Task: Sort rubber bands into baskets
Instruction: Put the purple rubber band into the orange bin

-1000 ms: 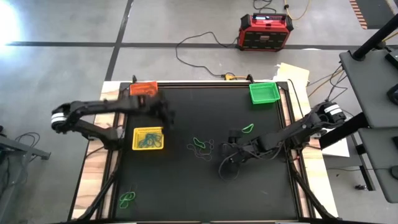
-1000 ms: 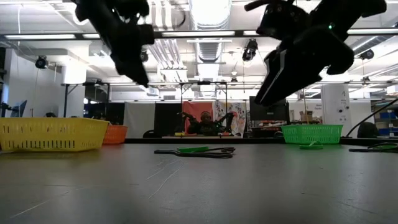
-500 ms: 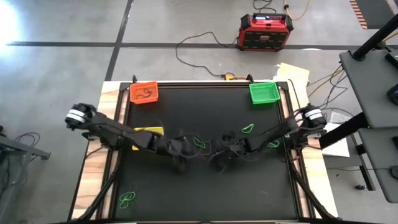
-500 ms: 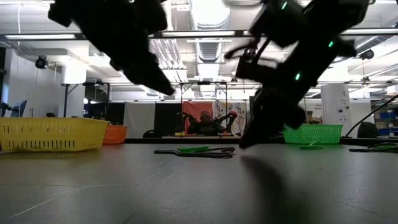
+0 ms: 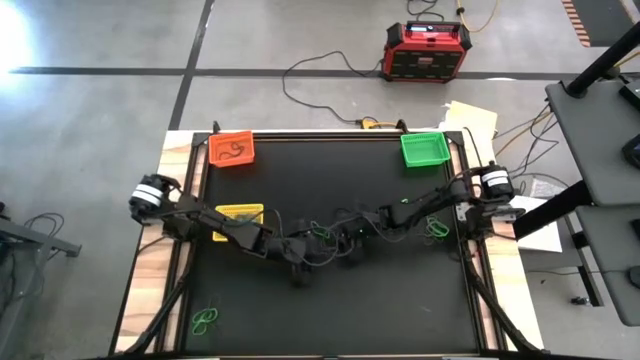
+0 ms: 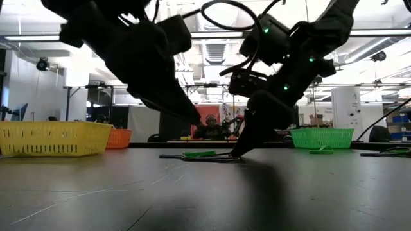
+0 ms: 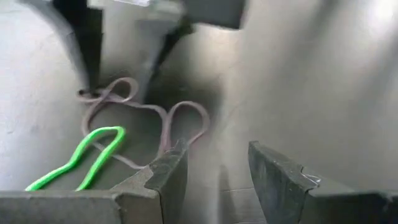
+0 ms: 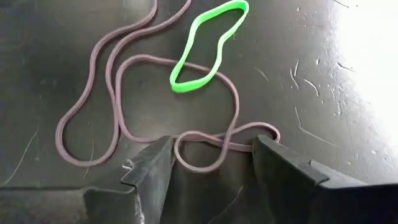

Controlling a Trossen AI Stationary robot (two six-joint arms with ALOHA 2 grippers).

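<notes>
Several brownish and green rubber bands [image 5: 322,236] lie tangled at the table's middle. My right gripper [image 5: 345,243] is open with its tips down on the table [image 6: 239,153], astride a loop of a brownish band [image 8: 205,149]; a green band [image 8: 208,46] lies just beyond it. My left gripper [image 5: 300,250] is open and hovers low [image 6: 192,119] beside the same pile, one finger next to a brownish loop [image 7: 186,118] and a green band [image 7: 87,155]. The orange basket [image 5: 231,150], the green basket [image 5: 425,149] and the yellow basket [image 5: 238,213] stand on the mat. My right gripper comes slanting down from the table's right side and stands with one finger [image 8: 152,165] on either side of a loop of the brownish band [image 8: 186,138]. The band lies flat on the table. I cannot tell whether the fingers touch it.
More green bands lie near the front left corner [image 5: 206,320] and by the right edge [image 5: 436,228]. A dark band lies in the orange basket. A red-and-black box [image 5: 427,50] with cables stands on the floor beyond the table. A person sits far behind [image 6: 212,127].
My left gripper has swung from beside the orange basket toward the table's middle and down to the band pile. My right gripper has gone toward the table's left edge and down, and its tips now stand on the table at the pile. The bands lie as before.
</notes>
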